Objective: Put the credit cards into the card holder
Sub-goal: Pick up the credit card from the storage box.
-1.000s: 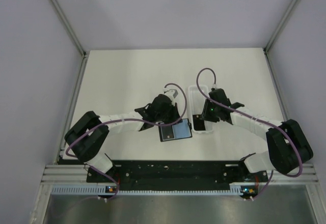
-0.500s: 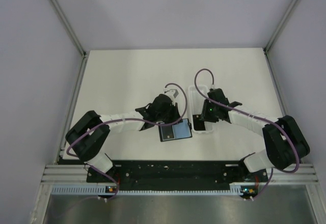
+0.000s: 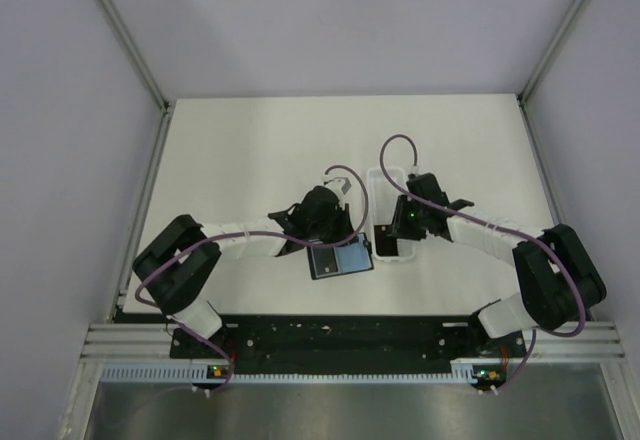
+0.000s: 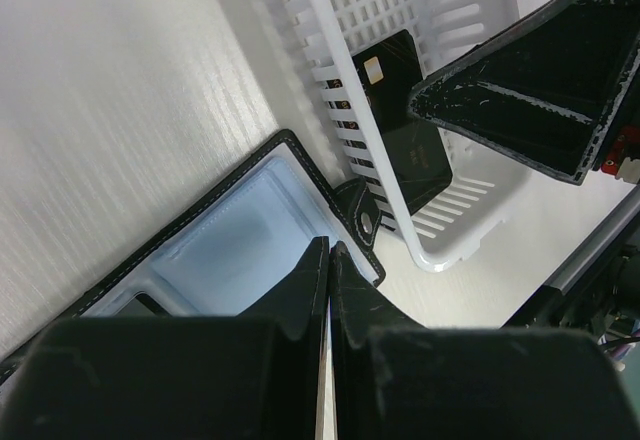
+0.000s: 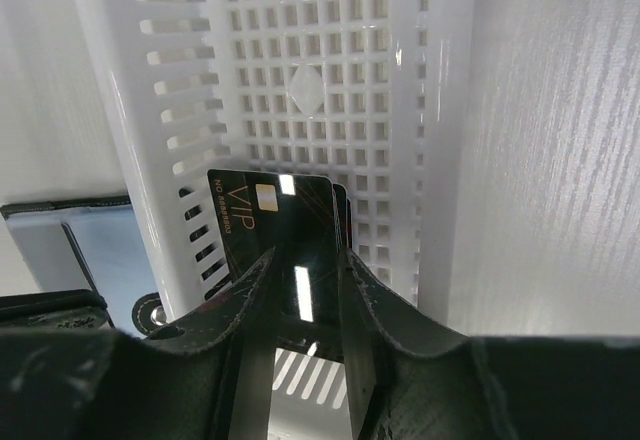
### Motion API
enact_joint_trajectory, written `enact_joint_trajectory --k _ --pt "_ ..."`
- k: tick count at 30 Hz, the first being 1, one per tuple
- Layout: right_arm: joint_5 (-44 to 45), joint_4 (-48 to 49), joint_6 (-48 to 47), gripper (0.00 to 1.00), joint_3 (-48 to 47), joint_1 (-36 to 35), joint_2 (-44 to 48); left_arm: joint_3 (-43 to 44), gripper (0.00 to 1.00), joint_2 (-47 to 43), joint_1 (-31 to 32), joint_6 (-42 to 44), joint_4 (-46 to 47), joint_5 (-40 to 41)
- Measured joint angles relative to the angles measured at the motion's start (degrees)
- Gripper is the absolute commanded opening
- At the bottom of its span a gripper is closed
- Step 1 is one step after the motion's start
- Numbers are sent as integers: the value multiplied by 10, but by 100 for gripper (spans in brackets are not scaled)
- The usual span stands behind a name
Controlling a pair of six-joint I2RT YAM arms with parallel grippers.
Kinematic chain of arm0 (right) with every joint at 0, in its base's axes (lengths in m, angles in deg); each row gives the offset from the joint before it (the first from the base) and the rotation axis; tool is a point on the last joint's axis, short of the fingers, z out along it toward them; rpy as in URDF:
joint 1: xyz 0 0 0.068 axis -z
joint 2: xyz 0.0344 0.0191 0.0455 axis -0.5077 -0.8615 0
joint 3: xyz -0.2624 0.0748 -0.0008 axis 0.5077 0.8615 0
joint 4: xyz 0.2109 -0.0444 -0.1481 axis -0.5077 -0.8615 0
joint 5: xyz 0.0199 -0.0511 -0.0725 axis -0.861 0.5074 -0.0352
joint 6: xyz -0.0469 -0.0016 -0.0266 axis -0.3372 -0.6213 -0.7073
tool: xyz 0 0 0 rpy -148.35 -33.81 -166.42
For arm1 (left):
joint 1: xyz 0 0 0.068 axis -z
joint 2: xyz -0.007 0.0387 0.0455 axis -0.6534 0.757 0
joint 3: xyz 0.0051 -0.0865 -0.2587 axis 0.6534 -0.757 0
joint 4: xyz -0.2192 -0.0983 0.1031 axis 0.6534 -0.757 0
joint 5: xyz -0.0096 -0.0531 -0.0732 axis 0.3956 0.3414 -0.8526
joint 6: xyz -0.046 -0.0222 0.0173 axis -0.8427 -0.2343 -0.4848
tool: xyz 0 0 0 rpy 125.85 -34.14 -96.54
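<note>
The card holder [image 3: 341,259] lies open on the table, its blue-grey lining [image 4: 235,245] facing up and its snap tab [image 4: 365,222] beside the tray. My left gripper [image 3: 337,243] is shut with nothing between its fingers, and its tips [image 4: 329,250] rest at the holder's inner edge. A small stack of black credit cards [image 5: 275,215] lies at the near end of the white tray [image 3: 378,182], the top one marked VIP. My right gripper [image 5: 308,265] is open just above that stack, one finger on each side of the top card's middle.
The long white slotted tray [image 5: 330,50] stands close against the open holder's right edge [image 5: 95,250]. The right gripper's finger [image 4: 530,90] hangs over the tray in the left wrist view. Purple cables loop over both arms. Grey walls enclose the table.
My right gripper has edged slightly left and lower over the cards in the tray. The left gripper and the open holder have hardly moved.
</note>
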State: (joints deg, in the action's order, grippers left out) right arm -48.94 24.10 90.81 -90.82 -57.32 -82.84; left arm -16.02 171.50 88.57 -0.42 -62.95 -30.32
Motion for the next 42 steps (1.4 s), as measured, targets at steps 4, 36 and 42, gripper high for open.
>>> enact_joint_trajectory --k 4,36,42 --pt "-17 12 0 29 1 0 0 1 1 3 0 0 0 -2" --pt "-124 99 0 19 27 3 28 8 0 18 3 -4 1 -11" --pt "-141 102 -7 19 33 3 28 10 0 22 3 -4 1 -11"
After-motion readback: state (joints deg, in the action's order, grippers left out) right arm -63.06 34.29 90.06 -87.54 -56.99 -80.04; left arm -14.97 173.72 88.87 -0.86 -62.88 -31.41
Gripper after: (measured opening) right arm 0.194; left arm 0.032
